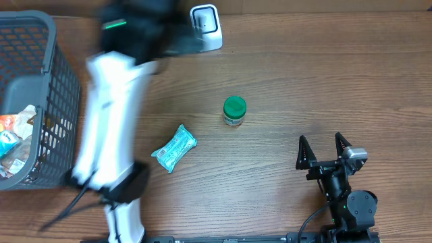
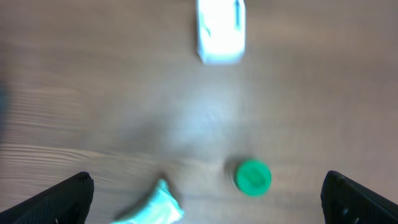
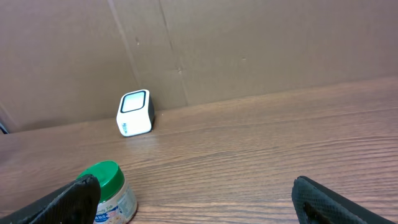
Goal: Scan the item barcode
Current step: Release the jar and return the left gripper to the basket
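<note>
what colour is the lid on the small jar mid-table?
Green. The jar lid shows best in the overhead view.

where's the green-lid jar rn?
Overhead view: the green-lid jar stands upright near frame centre, between the teal packet on its left and the open right end effector on its right, with the white scanner further back.

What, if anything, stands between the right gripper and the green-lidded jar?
Nothing visible does. Only bare wooden table lies between the open right gripper and the green-lidded jar; the teal packet lies beyond the jar.
</note>
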Robot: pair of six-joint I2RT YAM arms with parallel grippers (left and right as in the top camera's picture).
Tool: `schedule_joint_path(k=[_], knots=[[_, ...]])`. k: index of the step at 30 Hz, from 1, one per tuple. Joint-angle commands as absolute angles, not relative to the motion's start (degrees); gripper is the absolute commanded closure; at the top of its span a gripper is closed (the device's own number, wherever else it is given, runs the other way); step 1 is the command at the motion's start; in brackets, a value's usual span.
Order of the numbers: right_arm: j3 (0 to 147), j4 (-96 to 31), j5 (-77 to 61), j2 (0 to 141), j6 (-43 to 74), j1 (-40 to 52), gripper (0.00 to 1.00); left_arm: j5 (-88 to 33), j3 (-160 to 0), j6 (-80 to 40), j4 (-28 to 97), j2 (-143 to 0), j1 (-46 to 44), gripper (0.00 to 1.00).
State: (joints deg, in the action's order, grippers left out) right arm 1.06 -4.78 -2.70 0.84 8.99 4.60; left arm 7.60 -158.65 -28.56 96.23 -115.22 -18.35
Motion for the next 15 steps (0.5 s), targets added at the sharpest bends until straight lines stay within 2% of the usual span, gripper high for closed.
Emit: schedule_joint_path(k=[1,10,15], knots=[[0.4,-4.6,-2.6,0.2,9.1,4.9,0.00,9.9,-158.8,-27.9,96.8,-109.3,-11.5,0.00],[0.4,-4.6,-2.6,0.2,9.1,4.9,0.00,10.0,-157.8,-27.8,96.8,-102.3,16.6,0.00],[0.4,-4.6,-2.6,0.2,9.1,4.9,0.00,7.4,-150.1,-28.9,96.8,-102.6,27.5,0.00]])
